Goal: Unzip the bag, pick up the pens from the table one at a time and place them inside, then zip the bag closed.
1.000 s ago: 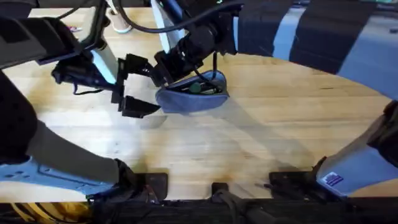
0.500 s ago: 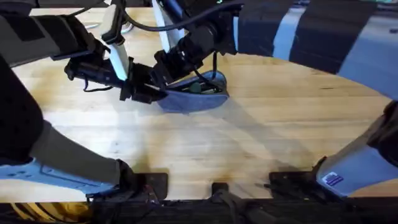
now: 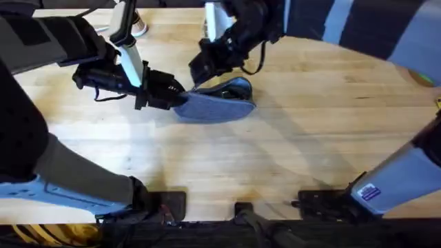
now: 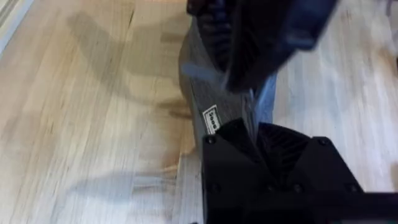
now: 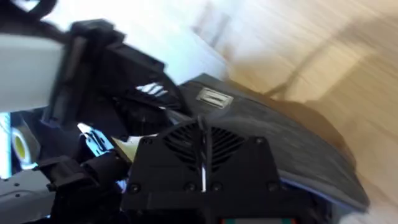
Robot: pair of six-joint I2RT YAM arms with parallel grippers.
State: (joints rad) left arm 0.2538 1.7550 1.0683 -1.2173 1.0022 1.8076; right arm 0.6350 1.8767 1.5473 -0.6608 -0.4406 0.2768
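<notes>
Both grippers (image 3: 180,98) (image 3: 200,69) low at the bag (image 3: 215,107), left end

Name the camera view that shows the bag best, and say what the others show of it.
Overhead: the whole bag lies on the table with both grippers near its left end. The left wrist view shows one end with its label; the right wrist view shows a dark, partly covered side.

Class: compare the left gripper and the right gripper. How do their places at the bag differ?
The left gripper is clamped on the left end of the bag; the right gripper sits by its far edge. The left gripper points along the bag, the right gripper across it. Both are black.
</notes>
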